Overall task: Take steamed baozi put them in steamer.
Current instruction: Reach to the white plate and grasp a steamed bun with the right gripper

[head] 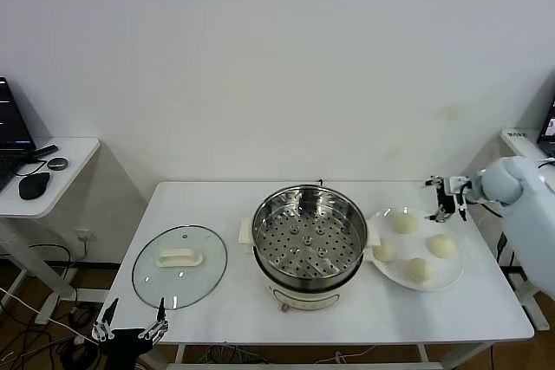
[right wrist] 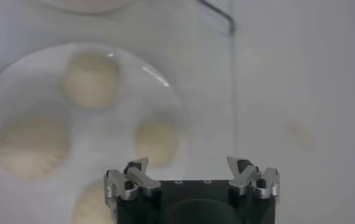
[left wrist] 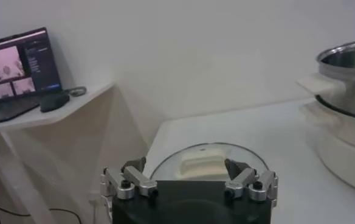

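The steamer (head: 309,240), a shiny steel pot with a perforated tray and nothing on it, stands mid-table; its wall also shows in the left wrist view (left wrist: 348,103). Right of it a white plate (head: 451,279) holds several cream-white baozi (head: 403,223). My right gripper (head: 446,197) hovers open over the plate's far right side. Its wrist view looks down on the baozi (right wrist: 92,79) and the plate (right wrist: 159,91), with nothing between the open right gripper (right wrist: 188,164) jaws. My left gripper (head: 130,322) hangs open at the table's front-left corner, empty (left wrist: 183,165).
A round glass lid (head: 179,264) with a cream handle lies left of the steamer, just beyond the left gripper (left wrist: 202,159). A side desk (head: 69,158) with a laptop and mouse (head: 35,184) stands far left. A dark cable (right wrist: 217,12) runs behind the steamer.
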